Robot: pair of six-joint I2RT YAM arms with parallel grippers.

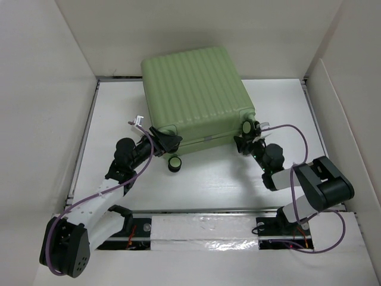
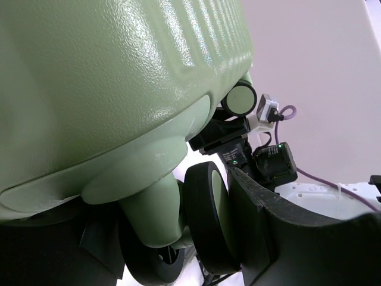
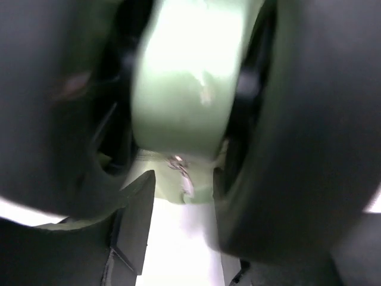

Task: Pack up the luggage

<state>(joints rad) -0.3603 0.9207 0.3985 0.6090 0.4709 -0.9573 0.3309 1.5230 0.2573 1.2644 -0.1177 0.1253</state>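
Luggage point(image 1: 196, 95) closed, lying flat on the tabletop point(image 1: 208, 185), upper centre of the top view.
Left gripper point(image 1: 164, 143) at its lower-left corner: fingers point(image 2: 280, 232) clamped across a wheel point(image 2: 205, 217). Right gripper point(image 1: 245, 143) at the lower-right corner. Its wrist view is blurred, with a green caster between dark shapes, so can't tell if its fingers grip.

Luggage point(image 1: 196, 95) lying on table point(image 1: 208, 185), toward the rear, wheels point(image 1: 175, 164) facing near edge

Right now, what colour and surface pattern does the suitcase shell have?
The luggage is pale green with ribs; top external view shows it best.
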